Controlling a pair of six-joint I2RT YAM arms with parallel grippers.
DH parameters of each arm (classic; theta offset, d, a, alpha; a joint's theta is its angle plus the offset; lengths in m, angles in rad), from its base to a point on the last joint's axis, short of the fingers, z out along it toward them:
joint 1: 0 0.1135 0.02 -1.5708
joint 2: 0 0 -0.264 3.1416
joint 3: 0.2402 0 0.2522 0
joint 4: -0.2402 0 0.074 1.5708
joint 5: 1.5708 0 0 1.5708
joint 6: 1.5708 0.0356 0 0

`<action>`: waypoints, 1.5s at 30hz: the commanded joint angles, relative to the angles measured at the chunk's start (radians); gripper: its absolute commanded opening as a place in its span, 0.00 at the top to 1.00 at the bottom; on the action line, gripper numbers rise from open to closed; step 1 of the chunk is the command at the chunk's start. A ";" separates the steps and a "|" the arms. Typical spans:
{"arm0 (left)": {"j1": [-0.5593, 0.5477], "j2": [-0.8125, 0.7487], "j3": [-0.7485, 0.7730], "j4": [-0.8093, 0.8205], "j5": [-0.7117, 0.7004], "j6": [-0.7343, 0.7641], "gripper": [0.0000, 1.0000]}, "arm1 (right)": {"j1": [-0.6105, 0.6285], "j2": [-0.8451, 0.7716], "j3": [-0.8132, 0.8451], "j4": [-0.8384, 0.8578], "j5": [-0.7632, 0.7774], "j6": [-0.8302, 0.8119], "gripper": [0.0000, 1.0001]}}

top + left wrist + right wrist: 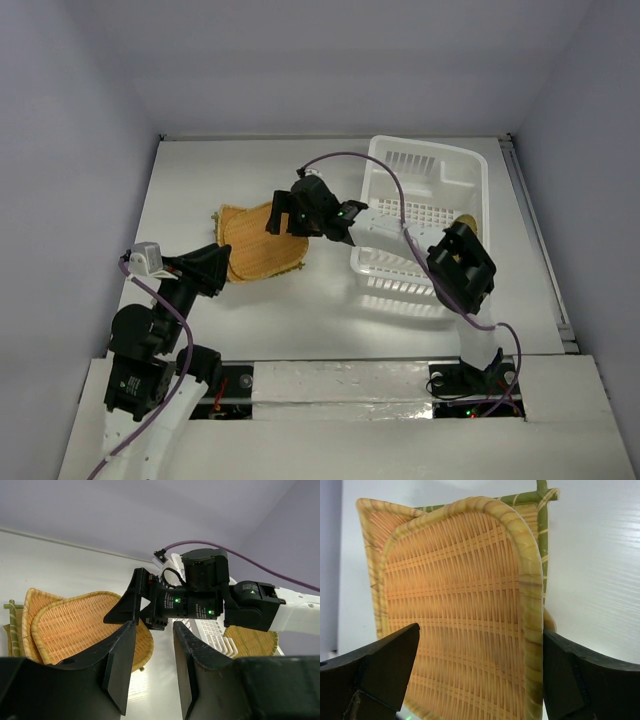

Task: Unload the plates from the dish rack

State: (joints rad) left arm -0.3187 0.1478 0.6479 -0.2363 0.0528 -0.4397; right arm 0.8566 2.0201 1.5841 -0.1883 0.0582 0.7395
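Observation:
A pile of woven tan plates (255,245) lies on the table left of the white dish rack (420,215). My right gripper (274,216) hovers over the pile, open. In the right wrist view its jaws (480,632) stand wide around the top orange-tan plate (460,580), whose rim is next to the right finger. A green-rimmed plate (542,525) lies underneath. One more round plate (466,222) leans inside the rack's right side. My left gripper (220,266) sits just left of the pile, partly open with nothing between its fingers (153,627).
White walls close in the table at the back and on both sides. The right arm's elbow (462,268) hangs over the rack's near right corner, and its purple cable (400,205) loops above the rack. In the left wrist view the right gripper (135,607) is straight ahead.

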 commanded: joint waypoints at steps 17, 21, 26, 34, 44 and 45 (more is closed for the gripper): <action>0.004 -0.028 0.010 0.045 0.012 0.001 0.67 | 0.110 0.161 0.364 -0.464 0.512 -0.204 0.00; 0.004 -0.028 0.010 0.046 0.013 0.001 0.67 | 0.119 0.154 0.385 -0.428 0.509 -0.229 0.00; 0.004 -0.030 0.010 0.045 0.012 0.001 0.67 | 0.130 0.178 0.439 -0.404 0.434 -0.295 0.00; 0.004 -0.033 0.010 0.046 0.015 0.001 0.67 | 0.130 0.161 0.467 -0.410 0.541 -0.290 0.00; 0.004 -0.033 0.009 0.049 0.019 0.002 0.67 | 0.092 -0.223 0.277 -0.362 0.701 -0.264 0.39; 0.004 -0.031 0.010 0.049 0.019 0.001 0.68 | 0.082 -0.277 0.184 -0.365 0.735 -0.250 0.72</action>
State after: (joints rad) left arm -0.3183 0.1265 0.6479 -0.2356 0.0536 -0.4397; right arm 0.9668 1.9755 1.8614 -0.5938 0.6697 0.4477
